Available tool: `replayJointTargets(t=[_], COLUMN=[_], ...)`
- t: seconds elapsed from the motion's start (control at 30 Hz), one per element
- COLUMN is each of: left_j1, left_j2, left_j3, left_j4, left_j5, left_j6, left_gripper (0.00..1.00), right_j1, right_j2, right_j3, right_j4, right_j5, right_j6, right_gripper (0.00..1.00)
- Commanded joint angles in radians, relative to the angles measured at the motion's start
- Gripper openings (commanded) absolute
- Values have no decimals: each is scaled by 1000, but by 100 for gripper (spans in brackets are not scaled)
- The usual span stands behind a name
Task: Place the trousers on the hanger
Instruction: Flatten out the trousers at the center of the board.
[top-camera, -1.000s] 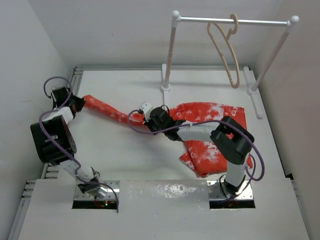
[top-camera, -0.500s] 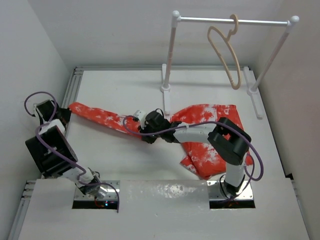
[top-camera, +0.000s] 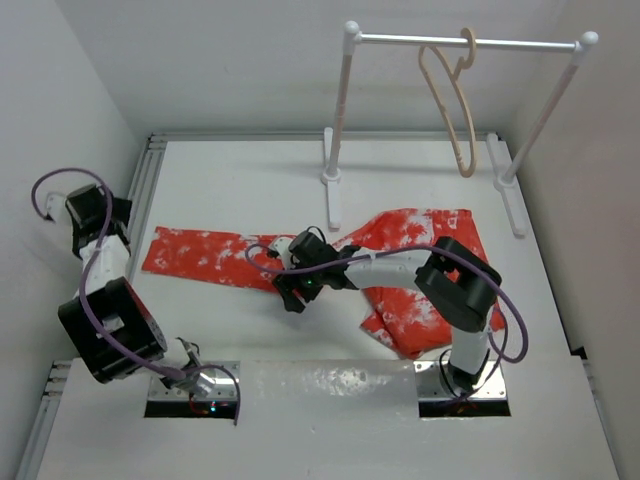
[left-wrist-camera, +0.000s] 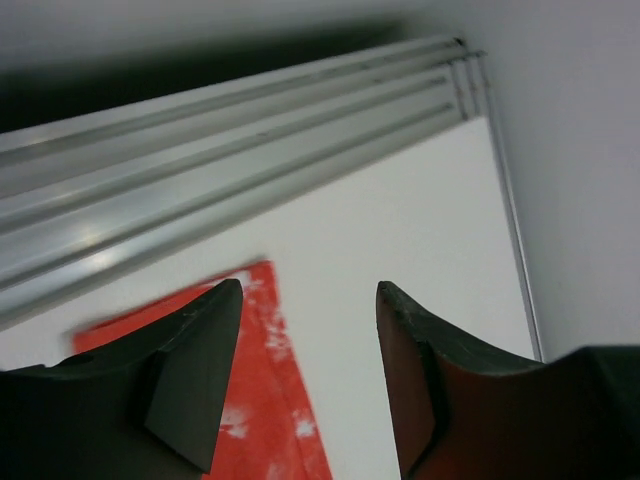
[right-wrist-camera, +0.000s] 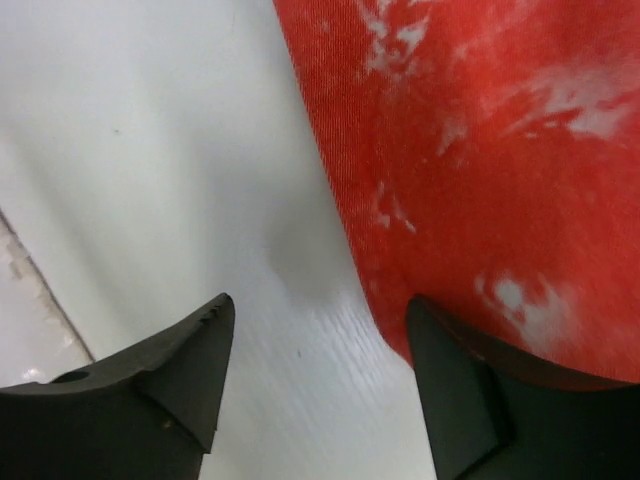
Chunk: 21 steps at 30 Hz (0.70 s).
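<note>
Plainly the trousers (top-camera: 200, 255) are soft, light cloth, limp and with no stiffness to hold a shape. They lie on the table (top-camera: 230, 180), one leg stretched flat to the left and the wider end bunched at the right beneath the right arm. The hanger (top-camera: 452, 110) hangs from the white rail (top-camera: 470, 42) at the far right, well apart from them. The left gripper (left-wrist-camera: 310, 290) has its jaws spread wide with nothing between them, above the table beside the leg's end. The right gripper (right-wrist-camera: 320, 305) is likewise spread and empty, poised at the cloth's edge. The fabric will probably sag and fold wherever it is lifted, so pinching an edge at two points well apart — one per arm — looks soundest. Draped unevenly, it may slide off the hanger.
</note>
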Motion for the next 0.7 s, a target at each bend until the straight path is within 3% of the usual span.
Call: replayJointTargets(t=[0.0, 0.07, 0.13, 0.23, 0.27, 0.37, 0.43, 0.47, 0.57, 0.67], left_j1=[-137, -212, -250, -358, -416, -484, -478, -475, -449, -382], left_j2=[19, 59, 95, 105, 109, 113, 151, 232, 380, 376], left_j3=[116, 152, 157, 182, 192, 205, 244, 289, 422, 363], left_j4=[-62, -104, -111, -121, -135, -137, -158, -198, -400, -326], left_j5=[-96, -125, -96, -101, -111, -167, -199, -225, -328, -265], left_j6=[147, 184, 190, 198, 203, 213, 250, 273, 321, 302], left_gripper=[54, 54, 54, 53, 53, 53, 60, 62, 63, 62], right_j1=[5, 0, -26, -133, -227, -431, -521, -623, -833, -1010], right_j2=[-108, -176, -252, -375, -409, -540, -631, -653, -687, -656], right_j3=[4, 4, -14, -97, -161, -295, -358, -370, -405, -451], right_j4=[-45, -52, -44, 7, 42, 63, 51, 39, 17, 37], right_j5=[47, 132, 198, 231, 220, 226, 336, 399, 383, 389], right_j6=[12, 35, 69, 217, 256, 361, 379, 382, 399, 442], right_gripper=[69, 71, 65, 24, 0, 0, 0, 0, 0, 4])
